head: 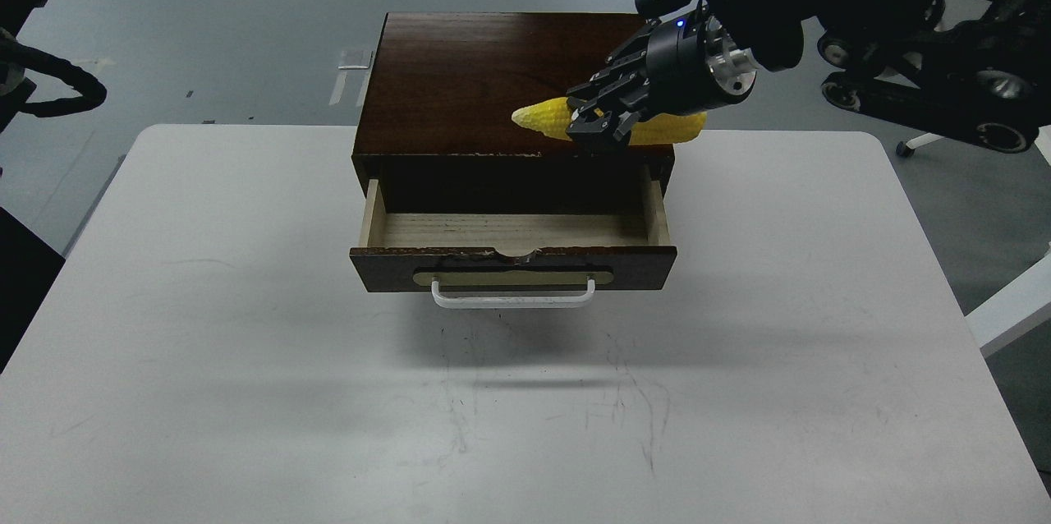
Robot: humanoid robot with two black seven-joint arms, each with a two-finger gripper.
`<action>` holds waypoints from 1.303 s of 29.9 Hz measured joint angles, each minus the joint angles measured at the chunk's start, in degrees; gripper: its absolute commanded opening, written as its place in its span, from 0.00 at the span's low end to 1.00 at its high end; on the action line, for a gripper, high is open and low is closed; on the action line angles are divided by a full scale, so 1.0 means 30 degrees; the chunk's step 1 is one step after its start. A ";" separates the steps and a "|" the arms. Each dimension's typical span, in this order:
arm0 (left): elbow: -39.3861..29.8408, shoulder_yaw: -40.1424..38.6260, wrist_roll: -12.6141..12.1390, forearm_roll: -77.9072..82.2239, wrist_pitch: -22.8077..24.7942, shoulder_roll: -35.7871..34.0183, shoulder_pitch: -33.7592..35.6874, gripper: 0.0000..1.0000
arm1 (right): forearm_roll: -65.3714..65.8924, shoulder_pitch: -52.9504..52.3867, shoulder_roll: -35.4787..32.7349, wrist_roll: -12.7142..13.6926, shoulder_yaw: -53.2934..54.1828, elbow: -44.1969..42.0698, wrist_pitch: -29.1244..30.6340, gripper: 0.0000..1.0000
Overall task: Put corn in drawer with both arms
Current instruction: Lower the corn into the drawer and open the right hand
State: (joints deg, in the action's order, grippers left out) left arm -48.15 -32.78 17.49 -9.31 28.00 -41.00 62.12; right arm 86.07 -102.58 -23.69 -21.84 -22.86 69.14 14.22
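Note:
The dark brown wooden box (493, 80) stands at the back middle of the white table (246, 393). Its drawer (513, 231) is pulled open, showing an empty pale wood interior and a white bar handle (513, 298). My right gripper (601, 126) is shut on the yellow corn (548, 117), holding it crosswise above the box's front right edge, just behind the open drawer. The corn's tapered tip points left. Only the upper part of my left arm (37, 31) shows at the top left edge; its gripper is out of view.
The box takes up the back middle of the table. The right arm's black links (903, 15) reach in from the top right above the floor. A white table leg (1010, 306) shows at the right edge.

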 measured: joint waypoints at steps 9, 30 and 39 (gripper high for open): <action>0.0024 -0.0004 0.0000 0.0000 0.0000 -0.0038 -0.0051 0.98 | -0.0129 0.2174 0.0757 -0.0006 0.2344 0.0086 0.0017 0.00; 0.0025 -0.0036 0.0161 -0.0001 0.0000 -0.0428 -0.0169 0.98 | -0.0009 0.4306 0.2383 0.0135 0.2410 -0.0777 0.0019 0.00; 0.0025 -0.0036 0.0158 -0.0002 0.0001 -0.0428 -0.0171 0.98 | -0.0085 0.4568 0.2794 0.0108 0.2456 -0.1548 -0.0125 0.13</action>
State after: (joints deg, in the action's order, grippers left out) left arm -48.07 -32.89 17.97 -9.32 28.00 -42.29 61.61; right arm 85.82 -88.87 -15.30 -21.51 -15.50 64.50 13.85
